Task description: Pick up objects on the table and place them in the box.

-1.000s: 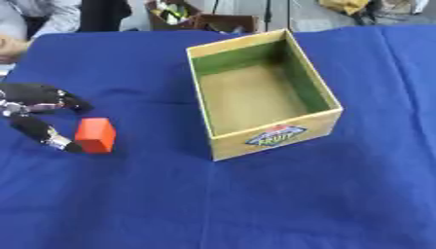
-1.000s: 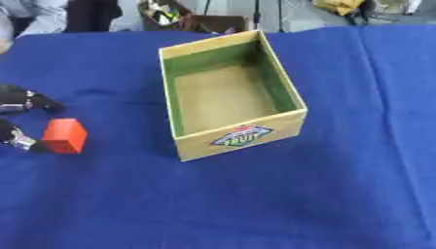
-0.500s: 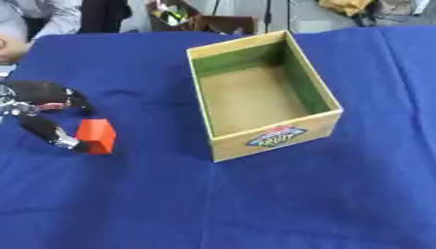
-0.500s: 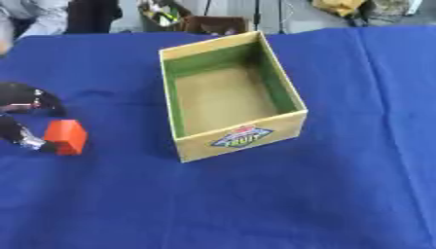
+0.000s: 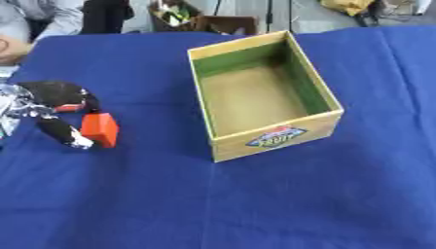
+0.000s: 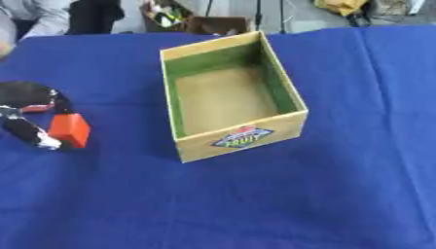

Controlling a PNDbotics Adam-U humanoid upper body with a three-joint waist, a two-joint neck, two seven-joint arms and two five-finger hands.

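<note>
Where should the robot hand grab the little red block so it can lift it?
Probably across the red block's two flat upright sides, coming from the left, away from the box. The left hand already curls there, finger above and thumb below, with bare blue cloth around the block.

Work surface covered edge to edge by a deep blue cloth (image 5: 255, 204), lightly creased, with soft folds running from near to far. Even, diffuse lighting; weak shadows only. Beyond the far edge of the cloth, a strip of pale grey floor (image 5: 281, 14). On that strip, far centre-left, a brown open carton (image 5: 223, 23) with another container just left of it holding mixed green and yellow items (image 5: 173, 12), not identifiable. Thin dark upright poles (image 6: 258, 12) behind the carton. Far right, a yellow bundle (image 5: 345, 6) on the floor, partly cut off by the top edge.
</note>
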